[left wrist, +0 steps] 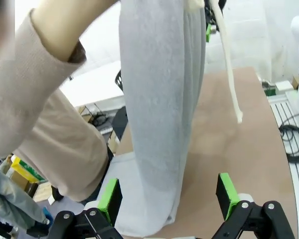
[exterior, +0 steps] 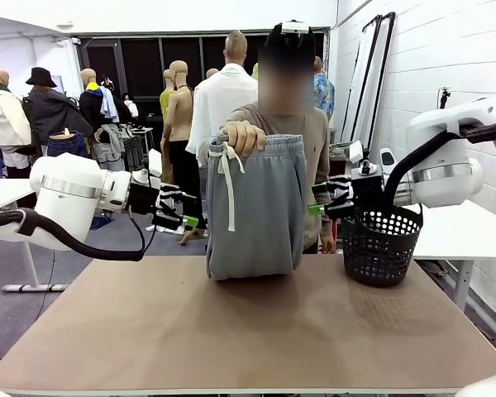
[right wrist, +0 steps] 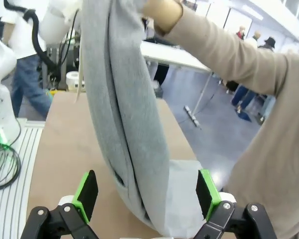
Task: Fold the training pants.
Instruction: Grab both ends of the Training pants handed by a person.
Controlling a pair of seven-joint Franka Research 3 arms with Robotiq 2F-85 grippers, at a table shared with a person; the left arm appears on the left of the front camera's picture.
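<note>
1 hand [exterior: 245, 136] of the person holds the training pants [exterior: 256, 207] by the waistband, hanging folded at the worktop's [exterior: 231, 331] far edge. Left gripper [left wrist: 168, 195] and right gripper [right wrist: 147, 191] flank them, jaws wide, empty.

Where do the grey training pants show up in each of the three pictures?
Front view: the training pants hang in the middle from the person's hand, reaching down to the table.
Left wrist view: the pants run top to bottom through the middle.
Right wrist view: they hang left of middle, top to bottom.
Shared landmark: the brown table under them.
</note>
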